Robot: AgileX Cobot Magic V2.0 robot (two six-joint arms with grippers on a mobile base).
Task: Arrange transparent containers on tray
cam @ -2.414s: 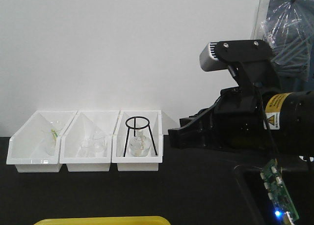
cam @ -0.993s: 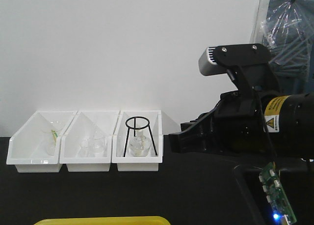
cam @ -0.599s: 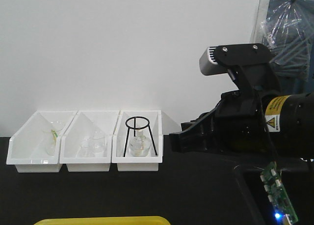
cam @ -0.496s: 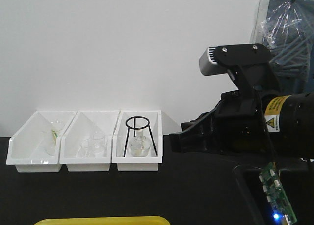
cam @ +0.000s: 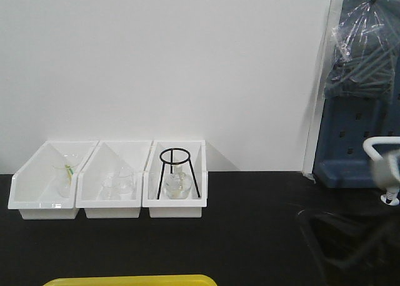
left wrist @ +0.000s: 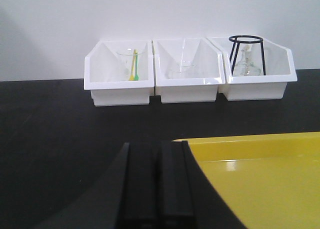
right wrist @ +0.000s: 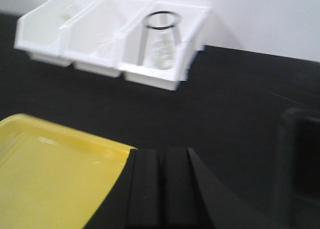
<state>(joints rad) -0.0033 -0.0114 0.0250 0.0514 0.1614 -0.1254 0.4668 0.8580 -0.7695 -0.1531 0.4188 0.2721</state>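
Left wrist view shows the yellow tray (left wrist: 260,174) lying flat on the black table (left wrist: 55,139), long axis apparently running left to right, just right of the left gripper (left wrist: 159,189), whose fingers press together empty. Right gripper (right wrist: 163,189) likewise closed, tray at its left.

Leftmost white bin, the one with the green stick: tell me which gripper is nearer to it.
Left. The left gripper faces the leftmost bin almost straight ahead; from the right gripper it lies far off to the left, past the other two bins.
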